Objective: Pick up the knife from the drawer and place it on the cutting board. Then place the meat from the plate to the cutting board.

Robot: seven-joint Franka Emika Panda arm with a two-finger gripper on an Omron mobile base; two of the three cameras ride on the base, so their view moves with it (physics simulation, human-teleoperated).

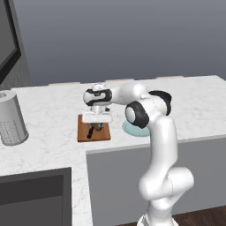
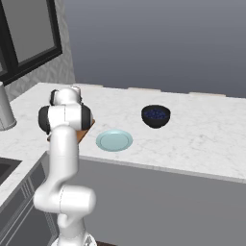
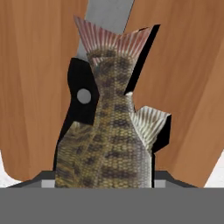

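My gripper [image 1: 96,125] hangs just over the reddish-brown cutting board [image 1: 84,132], shut on the meat [image 1: 94,130]. In the hand view the meat [image 3: 109,144] is a scaly brown fish-like lump with a fanned tail, reaching down toward the cutting board [image 3: 35,87]. Under it lies the knife [image 3: 81,96], flat on the wood, its black handle beside the meat and its grey blade running on past the tail. The pale blue-green plate [image 2: 114,140] sits bare to the right of the board, partly behind my arm in the left base view. The drawer is out of view.
A black bowl [image 2: 155,116] stands on the marble counter [image 2: 192,139] beyond the plate. At the far left sits a grey perforated canister [image 1: 11,117]. A dark sink basin [image 1: 35,192] opens at the lower left, and the counter's front edge runs just below the board.
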